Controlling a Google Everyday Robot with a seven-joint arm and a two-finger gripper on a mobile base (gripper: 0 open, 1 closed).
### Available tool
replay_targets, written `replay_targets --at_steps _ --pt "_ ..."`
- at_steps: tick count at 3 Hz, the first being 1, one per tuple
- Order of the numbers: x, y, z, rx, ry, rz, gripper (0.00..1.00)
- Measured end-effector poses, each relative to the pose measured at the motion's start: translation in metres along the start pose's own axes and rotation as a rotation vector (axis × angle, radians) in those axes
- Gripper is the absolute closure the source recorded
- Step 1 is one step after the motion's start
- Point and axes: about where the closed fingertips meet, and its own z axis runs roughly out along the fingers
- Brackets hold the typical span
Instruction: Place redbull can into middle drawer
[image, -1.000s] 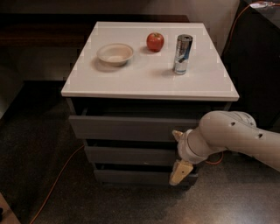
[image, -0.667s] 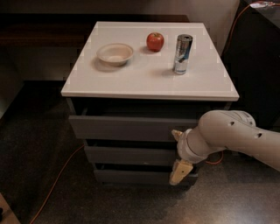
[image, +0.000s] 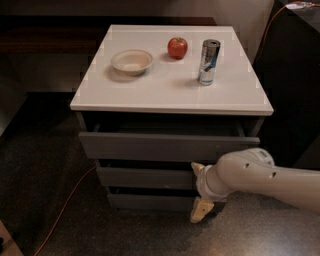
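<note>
The robot's claw (image: 199, 189) hung low before the cabinet, its two fingers spread wide and holding nothing, one tip at the middle drawer (image: 145, 177) front, the other lower down. The redbull can (image: 208, 62) stood upright on the white table (image: 165, 95), well above the claw. With no handle to catch, the fingers could slip off the plain front, or drag out the bottom drawer (image: 150, 201) instead.

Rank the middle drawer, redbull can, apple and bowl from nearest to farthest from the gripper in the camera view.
1. middle drawer: its front is right by the gripper, which sits low at the cabinet's right front.
2. redbull can: on the top, right side.
3. apple, rear centre, and bowl, left: too close to call.
</note>
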Motion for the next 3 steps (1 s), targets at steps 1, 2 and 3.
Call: replay_targets --at_steps 1,2,3 --pt "0.008 0.004 0.032 0.019 -0.029 -0.005 0.00" --pt "0.018 0.001 0.062 0.051 -0.059 -0.007 0.00" --pt "0.026 -0.005 0.089 0.064 -0.097 -0.007 0.00"
